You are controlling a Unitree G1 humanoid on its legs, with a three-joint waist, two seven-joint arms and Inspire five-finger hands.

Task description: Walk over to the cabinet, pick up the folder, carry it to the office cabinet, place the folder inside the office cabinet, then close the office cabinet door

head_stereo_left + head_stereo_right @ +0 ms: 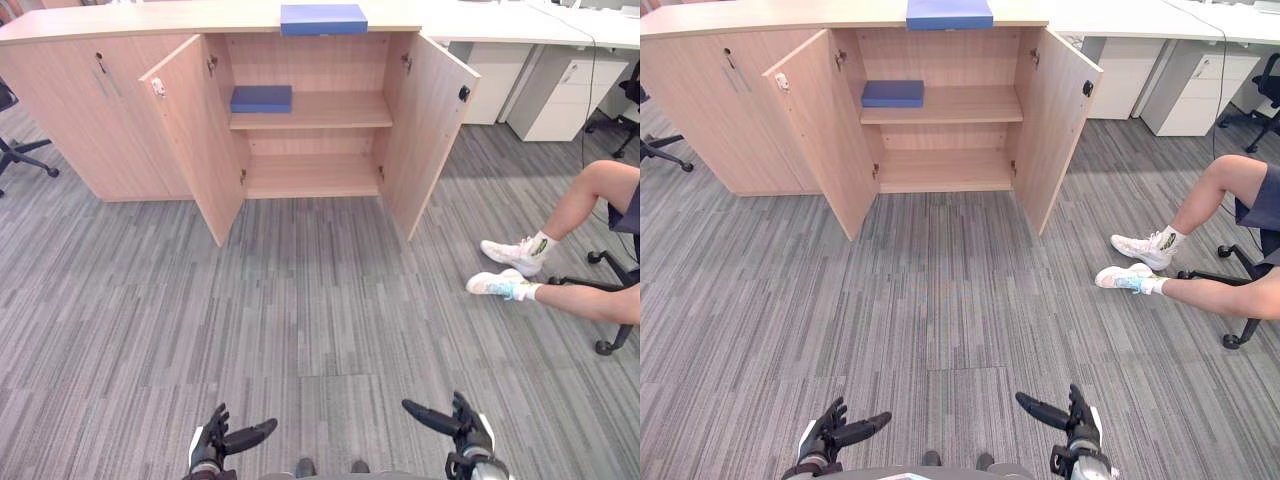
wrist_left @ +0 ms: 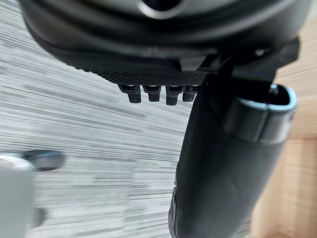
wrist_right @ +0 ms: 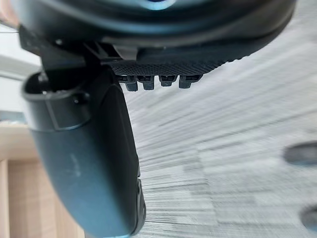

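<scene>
Task barely begun: robot well back from office cabinet (image 1: pixel 70 110), which stands open. Blue folder (image 1: pixel 323 19) lies on cabinet top; second blue folder (image 1: pixel 261 98) on middle shelf (image 1: pixel 335 112). Left robot hand (image 1: pixel 222 440) and right robot hand (image 1: pixel 452 422) low, fingers loosely spread, empty. Approach, pickup, placing and door closing all remain.

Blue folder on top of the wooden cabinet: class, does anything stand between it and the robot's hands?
Nothing visible does. Only bare grey carpet lies between the left hand, the right hand and the flat blue folder on the light wooden cabinet. A seated person's legs are off to the right.
</scene>
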